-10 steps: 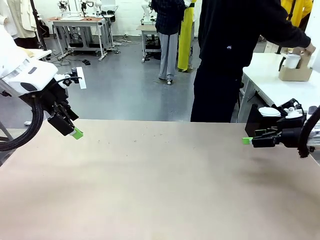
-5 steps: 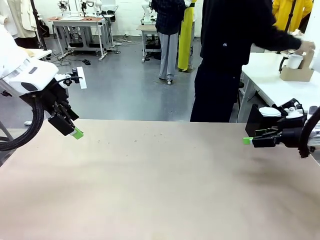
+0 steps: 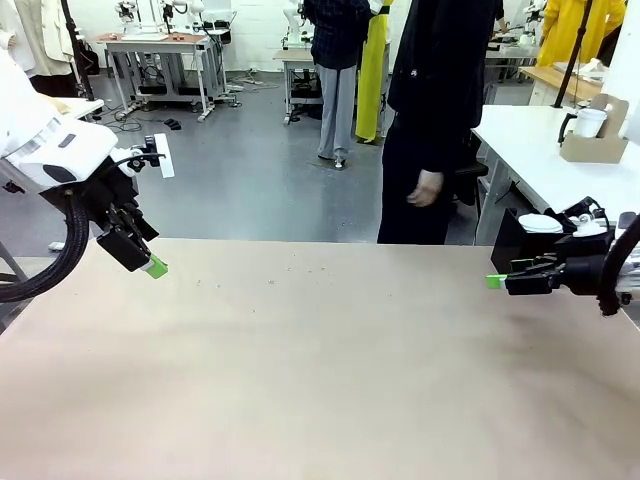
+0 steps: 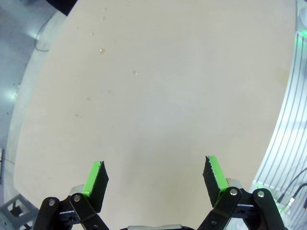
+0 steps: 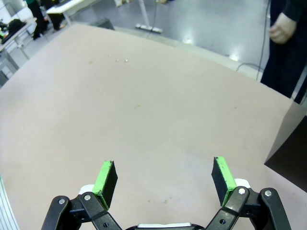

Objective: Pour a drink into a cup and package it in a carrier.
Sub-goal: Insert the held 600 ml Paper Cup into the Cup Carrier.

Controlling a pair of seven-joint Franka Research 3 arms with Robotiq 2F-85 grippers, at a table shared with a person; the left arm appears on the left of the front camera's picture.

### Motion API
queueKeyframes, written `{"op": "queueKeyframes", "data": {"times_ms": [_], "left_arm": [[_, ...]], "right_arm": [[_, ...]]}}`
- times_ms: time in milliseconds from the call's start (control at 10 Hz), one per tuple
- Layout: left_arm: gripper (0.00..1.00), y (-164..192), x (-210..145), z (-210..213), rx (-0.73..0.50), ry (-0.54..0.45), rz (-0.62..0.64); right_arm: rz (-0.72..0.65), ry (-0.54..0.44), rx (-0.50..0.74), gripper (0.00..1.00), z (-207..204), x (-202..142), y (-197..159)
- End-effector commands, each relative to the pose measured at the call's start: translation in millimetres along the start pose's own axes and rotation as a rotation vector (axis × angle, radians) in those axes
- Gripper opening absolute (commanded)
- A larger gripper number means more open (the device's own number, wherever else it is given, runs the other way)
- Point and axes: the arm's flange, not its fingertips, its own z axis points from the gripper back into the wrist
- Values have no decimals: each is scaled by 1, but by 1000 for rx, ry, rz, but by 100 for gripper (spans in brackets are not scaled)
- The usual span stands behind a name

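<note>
Two grippers, both with jaws spread wide and nothing between the pads. We see the left gripper (image 3: 152, 266) hanging over the far-left part of the beige table (image 3: 320, 380), fingers angled down and toward the middle; in its wrist view the left gripper (image 4: 154, 175) shows green pads well apart over bare tabletop. The right gripper (image 3: 497, 281) sits low at the table's right edge, fingers lying roughly level and pointing toward the centre; the right gripper (image 5: 164, 179) in its own wrist view is likewise spread, bare table beyond it.

The carrier (image 3: 592, 143) is off our table, on a white side table (image 3: 540, 165) at the far right, well apart from both grippers. It is a low brown box, sitting flat, with an upright flap rising at its right end. A white cup (image 3: 588, 122) stands upright in it, long axis vertical, mouth up; we cannot tell if it is the tall one. A dark handle shows just left of that cup; what it belongs to we cannot tell.

Between the right gripper and the side table stands a black bin (image 3: 520, 238) with white lidded items on top. A person (image 3: 440, 110) in dark clothes stands at the far edge, one hand (image 3: 428, 188) hanging down. A few small specks dot the tabletop.
</note>
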Motion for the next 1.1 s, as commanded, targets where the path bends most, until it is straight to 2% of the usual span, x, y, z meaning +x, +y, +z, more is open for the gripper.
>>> {"op": "queueKeyframes", "data": {"times_ms": [0,1000], "left_arm": [[100,-1,-1,1,-8,-11,9],[100,-1,-1,1,-8,-11,9]], "right_arm": [[13,-1,-13,100,2,0,-2],[13,-1,-13,100,2,0,-2]]}}
